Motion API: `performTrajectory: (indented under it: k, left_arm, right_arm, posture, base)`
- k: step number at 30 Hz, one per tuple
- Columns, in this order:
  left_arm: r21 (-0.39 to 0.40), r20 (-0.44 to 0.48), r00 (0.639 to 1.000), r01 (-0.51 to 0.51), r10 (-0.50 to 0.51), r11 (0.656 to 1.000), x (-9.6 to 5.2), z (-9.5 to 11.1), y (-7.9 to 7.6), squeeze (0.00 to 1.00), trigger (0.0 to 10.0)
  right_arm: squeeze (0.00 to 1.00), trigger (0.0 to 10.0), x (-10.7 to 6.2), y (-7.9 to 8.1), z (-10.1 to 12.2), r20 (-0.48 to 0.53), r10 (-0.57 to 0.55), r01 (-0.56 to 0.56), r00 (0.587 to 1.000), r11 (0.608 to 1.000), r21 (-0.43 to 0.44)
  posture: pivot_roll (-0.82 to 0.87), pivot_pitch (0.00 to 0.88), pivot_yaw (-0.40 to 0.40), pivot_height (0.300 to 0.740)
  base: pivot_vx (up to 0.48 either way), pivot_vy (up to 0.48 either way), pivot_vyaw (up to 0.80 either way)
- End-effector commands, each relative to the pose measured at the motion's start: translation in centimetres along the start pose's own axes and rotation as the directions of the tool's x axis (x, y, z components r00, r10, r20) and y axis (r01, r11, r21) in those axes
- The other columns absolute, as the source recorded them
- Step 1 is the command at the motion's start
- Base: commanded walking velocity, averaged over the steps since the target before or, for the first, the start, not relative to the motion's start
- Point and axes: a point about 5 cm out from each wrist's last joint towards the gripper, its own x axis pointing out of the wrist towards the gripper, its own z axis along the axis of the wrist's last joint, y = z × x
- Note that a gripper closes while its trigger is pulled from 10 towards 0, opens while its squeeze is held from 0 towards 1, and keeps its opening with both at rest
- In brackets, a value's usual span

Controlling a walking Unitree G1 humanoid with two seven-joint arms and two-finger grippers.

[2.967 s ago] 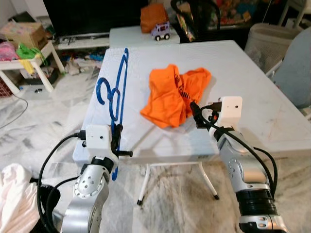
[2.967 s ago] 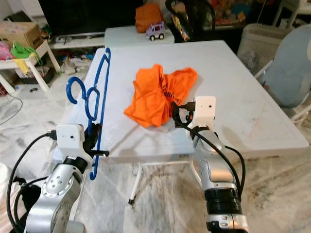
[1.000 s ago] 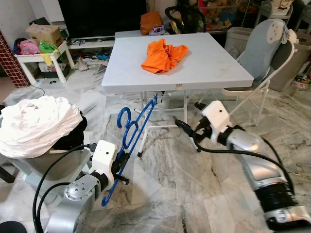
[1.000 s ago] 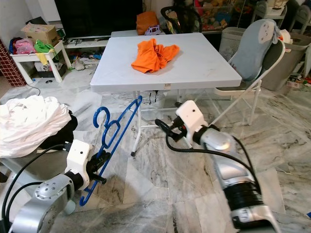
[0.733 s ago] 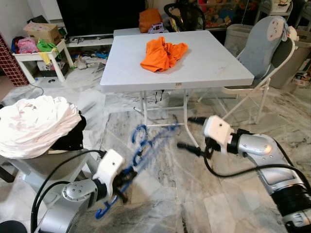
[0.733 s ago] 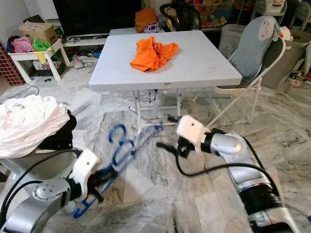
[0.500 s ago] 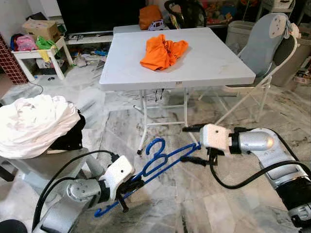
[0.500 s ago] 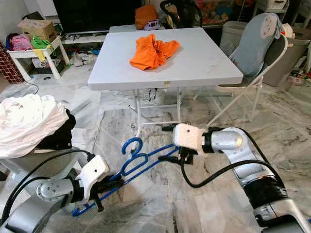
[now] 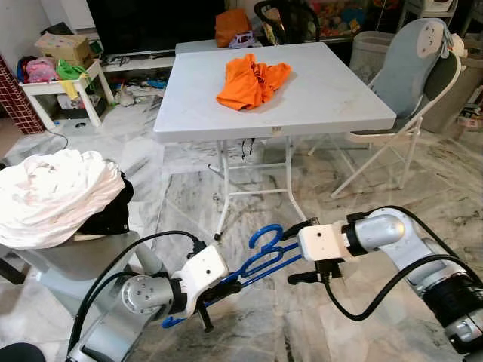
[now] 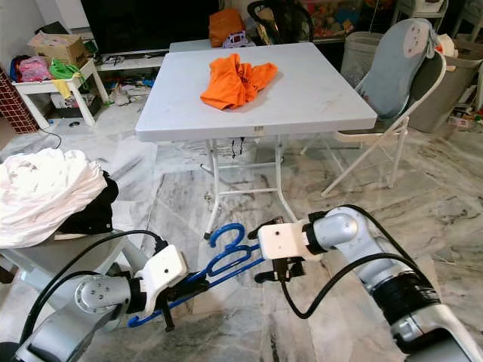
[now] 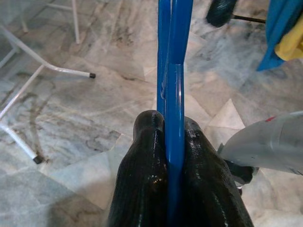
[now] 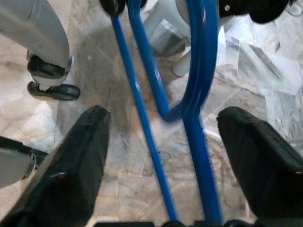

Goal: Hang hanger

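Note:
A blue plastic hanger (image 9: pixel 260 260) lies almost level, high over the marble floor between my two arms. My left gripper (image 9: pixel 219 289) is shut on the hanger's lower bar; in the left wrist view the black fingers (image 11: pixel 151 142) pinch the blue bar (image 11: pixel 173 47) tightly. My right gripper (image 10: pixel 264 251) is open at the free end, one finger above and one below the hanger. The right wrist view has the two blue bars (image 12: pixel 199 71) running between the spread fingers (image 12: pixel 80 161), with no contact visible.
A white folding table (image 9: pixel 324 90) stands ahead with an orange garment (image 9: pixel 253 79) on it. A grey folding chair (image 9: pixel 407 75) is at the right. A basket heaped with white laundry (image 9: pixel 53 192) sits at the left, and a low white side table (image 9: pixel 45 90) is at the far left.
The view has backed well away from the table. The hanger has swung from upright to nearly flat, and my right gripper has come in around its free end.

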Motion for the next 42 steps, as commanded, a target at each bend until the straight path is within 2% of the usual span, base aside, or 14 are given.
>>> performTrajectory:
  k: [1, 7, 14, 29, 37, 42]
  left_arm:
    - [0.025, -0.004, 1.000, 0.003, -0.003, 1.000, -0.1, 0.1, 0.3, 0.00, 10.0]
    - [0.033, 0.004, 1.000, 0.005, -0.006, 0.999, 0.2, 0.3, 0.4, 0.00, 10.0]
    - [0.042, -0.008, 1.000, 0.021, -0.021, 0.999, 0.3, 0.0, 0.1, 0.00, 10.0]
    - [0.050, -0.006, 1.000, 0.003, -0.003, 0.999, 0.5, 0.0, 0.1, 0.00, 10.0]
    - [0.069, -0.025, 1.000, -0.001, 0.003, 0.998, 0.5, -0.3, 0.2, 0.00, 10.0]
    - [0.077, -0.030, 1.000, -0.006, 0.009, 0.997, 0.5, -0.4, 0.2, 0.00, 10.0]
  right_arm:
    - [0.00, 0.0, -0.1, -0.5, 0.3, -0.022, 0.007, -0.008, 1.000, 0.999, -0.040]
    - [0.00, 0.0, -0.1, -0.1, -0.5, -0.069, 0.020, -0.024, 0.997, 0.998, -0.053]
    - [0.00, 0.0, -1.6, -1.2, -1.7, -0.180, -0.008, -0.010, 0.984, 0.995, -0.098]
    - [0.00, 0.0, -1.8, -1.6, -1.9, -0.186, 0.012, -0.033, 0.982, 0.993, -0.110]
    - [0.00, 0.0, -2.9, -1.3, -2.7, -0.221, 0.052, -0.071, 0.974, 0.994, -0.078]
    - [0.00, 0.0, -2.9, -1.0, -3.0, -0.225, 0.062, -0.078, 0.972, 0.995, -0.064]
  posture:
    - [-0.08, 0.000, 0.073, 0.740]
    - [-0.08, 0.000, 0.075, 0.740]
    - [-0.08, 0.000, 0.083, 0.740]
    - [-0.08, 0.000, 0.074, 0.740]
    - [-0.08, 0.000, 0.071, 0.740]
    - [-0.08, 0.000, 0.071, 0.740]
  base:
    - [0.000, 0.000, 0.00]
    - [0.000, 0.000, 0.00]
    - [0.000, 0.000, 0.00]
    - [0.000, 0.000, 0.00]
    - [0.000, 0.000, 0.00]
    - [0.000, 0.000, 0.00]
